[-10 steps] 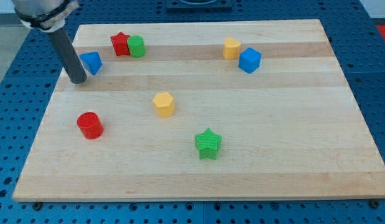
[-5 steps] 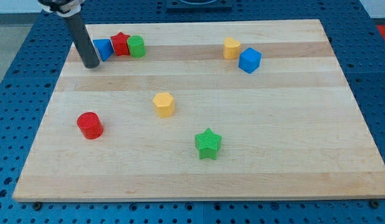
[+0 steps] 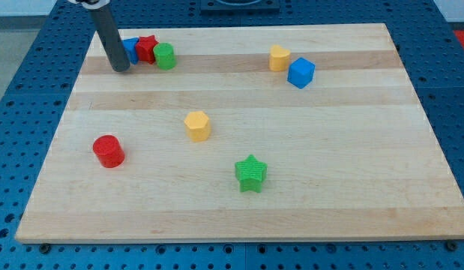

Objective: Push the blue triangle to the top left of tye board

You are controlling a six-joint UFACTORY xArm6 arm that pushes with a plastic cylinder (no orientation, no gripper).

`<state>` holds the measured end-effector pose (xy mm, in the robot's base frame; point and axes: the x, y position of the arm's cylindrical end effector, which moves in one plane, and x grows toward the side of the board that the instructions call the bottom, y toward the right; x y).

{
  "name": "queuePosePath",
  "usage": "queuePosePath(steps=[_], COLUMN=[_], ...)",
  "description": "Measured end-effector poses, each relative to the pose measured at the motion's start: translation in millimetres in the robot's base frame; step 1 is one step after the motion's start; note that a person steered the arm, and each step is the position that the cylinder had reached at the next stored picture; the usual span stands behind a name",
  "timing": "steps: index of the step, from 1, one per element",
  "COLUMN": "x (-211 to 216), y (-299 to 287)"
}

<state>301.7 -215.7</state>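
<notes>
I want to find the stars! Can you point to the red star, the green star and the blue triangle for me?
red star (image 3: 147,48), camera view, on its top face.
green star (image 3: 251,172), camera view, middle of its top face.
blue triangle (image 3: 132,49), camera view, on the part showing right of the rod.

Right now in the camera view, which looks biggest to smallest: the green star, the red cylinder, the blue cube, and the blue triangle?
1. Green star
2. Red cylinder and blue cube: they look alike, so no ranking.
3. Blue triangle: smallest, but my tip hides part of it, and it sits farther up the board, so this is unsure.
</notes>
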Motion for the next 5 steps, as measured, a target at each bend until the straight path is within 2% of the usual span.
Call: queuePosePath(steps=[2,3,5], x=[-10.3,-30.2,-25.0], y=[28.5,19.8,-6.6])
